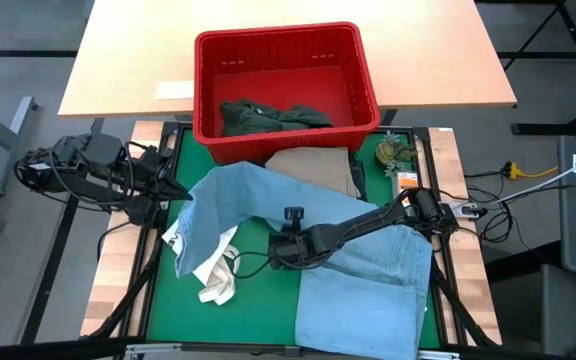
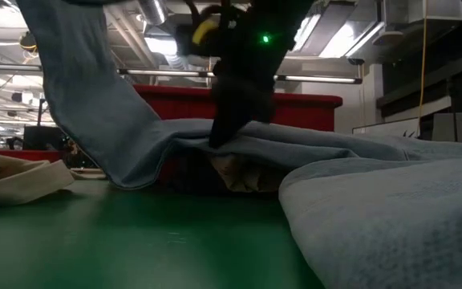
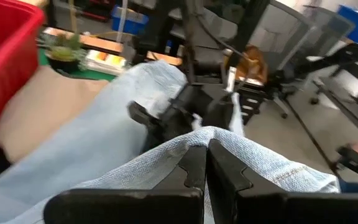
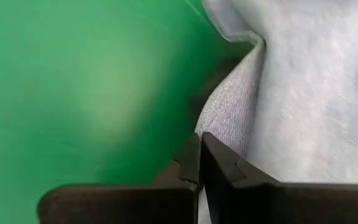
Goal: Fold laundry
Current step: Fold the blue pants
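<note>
A light blue garment (image 1: pixel 368 270) lies spread over the green mat (image 1: pixel 258 320), and its left end rises to my left gripper (image 1: pixel 180 192), which is shut on it above the mat's left side. My right gripper (image 1: pixel 273 250) reaches in from the right and is shut on the garment's near-left edge, low over the mat. Under the garment's far part a beige piece (image 1: pixel 313 165) rests on the mat. A dark green-grey piece (image 1: pixel 273 115) lies in the red basket (image 1: pixel 368 70). My left gripper pinches a bunched edge of the light blue garment (image 3: pixel 197 137) between its two fingers, coming nearly level from the table's left. That end is lifted clear, and the cloth hangs from the fingers down to the mat (image 2: pixel 95 136). My right gripper pinches a fold at the garment's edge (image 4: pixel 225 118) between its fingertips (image 4: pixel 191 163), slanting down from the table's right. The cloth there rises slightly off the mat (image 2: pixel 215 143), while the rest lies flat.
A white tote bag (image 1: pixel 213 275) with loop handles lies on the mat, partly under the lifted cloth. The red basket stands at the far edge. A small green plant (image 1: pixel 396 152) and an orange item (image 1: pixel 406 180) sit at the far right. Bare mat shows at the near left.
</note>
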Robot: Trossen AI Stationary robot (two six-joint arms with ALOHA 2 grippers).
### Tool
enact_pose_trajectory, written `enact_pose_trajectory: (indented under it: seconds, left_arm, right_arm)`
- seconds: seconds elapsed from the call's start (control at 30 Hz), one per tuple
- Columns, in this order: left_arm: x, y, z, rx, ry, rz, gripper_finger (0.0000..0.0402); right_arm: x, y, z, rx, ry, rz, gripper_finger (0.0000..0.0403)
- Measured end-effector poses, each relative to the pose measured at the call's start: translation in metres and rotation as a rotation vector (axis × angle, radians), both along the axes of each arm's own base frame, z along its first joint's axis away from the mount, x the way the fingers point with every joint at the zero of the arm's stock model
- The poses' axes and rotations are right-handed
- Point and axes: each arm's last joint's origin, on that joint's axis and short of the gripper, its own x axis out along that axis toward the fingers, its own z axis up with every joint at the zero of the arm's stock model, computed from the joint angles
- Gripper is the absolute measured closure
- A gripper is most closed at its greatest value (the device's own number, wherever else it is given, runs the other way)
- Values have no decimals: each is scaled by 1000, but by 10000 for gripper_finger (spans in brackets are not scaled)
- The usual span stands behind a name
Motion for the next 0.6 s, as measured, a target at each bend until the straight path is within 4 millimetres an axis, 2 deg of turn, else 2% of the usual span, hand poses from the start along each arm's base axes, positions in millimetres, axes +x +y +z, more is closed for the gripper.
enact_pose_trajectory:
  seconds: [0.3, 0.6]
  left_arm:
    - [-11, 7, 4, 48, -57, 160, 401]
    - [-24, 9, 12, 30, -161, 182, 401]
  right_arm:
    - [1, 17, 1, 222, 47, 185, 397]
    - [8, 14, 5, 194, -34, 161, 394]
